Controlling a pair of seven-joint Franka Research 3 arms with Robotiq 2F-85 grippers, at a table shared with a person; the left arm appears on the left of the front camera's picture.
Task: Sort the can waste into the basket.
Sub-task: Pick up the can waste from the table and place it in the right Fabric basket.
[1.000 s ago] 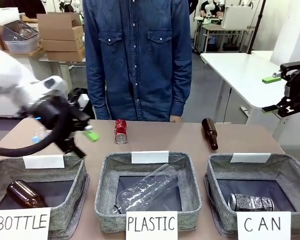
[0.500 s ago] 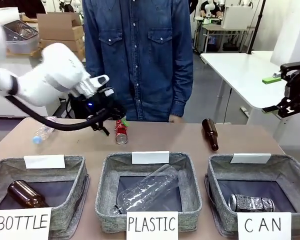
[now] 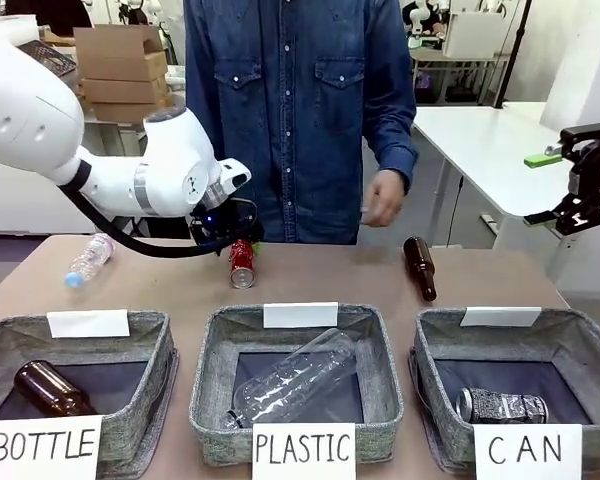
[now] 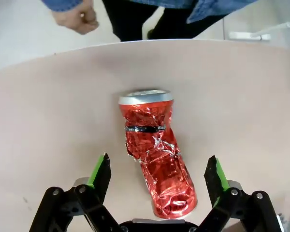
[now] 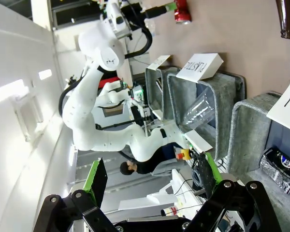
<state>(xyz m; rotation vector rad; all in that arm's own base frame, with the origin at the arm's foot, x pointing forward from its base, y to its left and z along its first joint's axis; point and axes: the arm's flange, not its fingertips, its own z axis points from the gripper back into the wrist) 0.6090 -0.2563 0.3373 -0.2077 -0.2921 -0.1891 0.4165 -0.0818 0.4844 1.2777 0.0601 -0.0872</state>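
A crushed red can (image 3: 242, 264) lies on the table's far side in front of the person. My left gripper (image 3: 237, 241) hangs just over it, open. In the left wrist view the red can (image 4: 157, 154) lies lengthwise between the two spread green-padded fingers (image 4: 101, 169), untouched. A silver can (image 3: 501, 405) with dark print rests on the dark floor of the grey basket (image 3: 572, 320) signed "CAN" at the front right. My right gripper (image 3: 582, 190) is raised at the far right, open and holding nothing. Its wrist view shows the silver can (image 5: 280, 165) far below.
A brown bottle (image 3: 420, 267) lies on the table behind the CAN basket. A clear plastic bottle (image 3: 88, 258) lies at the far left. Baskets signed "BOTTLE" (image 3: 148, 335) and "PLASTIC" (image 3: 212, 345) each hold a bottle. The person's hand (image 3: 385, 197) hovers above the far edge.
My left arm has swung from the left side of the table over to the red can. The person's hand has come up at the far edge. The right arm has stayed still.
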